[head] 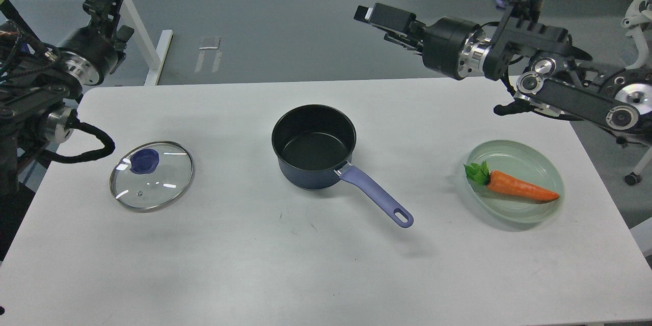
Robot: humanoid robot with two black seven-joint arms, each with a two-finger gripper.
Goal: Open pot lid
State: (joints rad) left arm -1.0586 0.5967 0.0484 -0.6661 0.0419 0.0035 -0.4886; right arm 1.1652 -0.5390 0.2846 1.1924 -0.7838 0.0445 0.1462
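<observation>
The dark pot point(313, 145) stands uncovered in the middle of the white table point(285, 265), its purple handle point(374, 196) pointing front right. The glass lid point(152, 168) with a blue knob point(144, 160) lies flat on the table to the pot's left, apart from it. My left gripper point(104, 0) is raised at the far left, above and behind the table's corner, holding nothing; its fingers are too dark to tell apart. My right gripper point(382, 20) is raised high behind the table's far edge, right of the pot, empty, its fingers wide open.
A pale green plate point(530, 214) with a carrot point(519, 188) sits at the right of the table. A white desk leg point(132, 25) stands on the floor behind the left corner. My right arm point(560, 91) hangs over the table's far right corner.
</observation>
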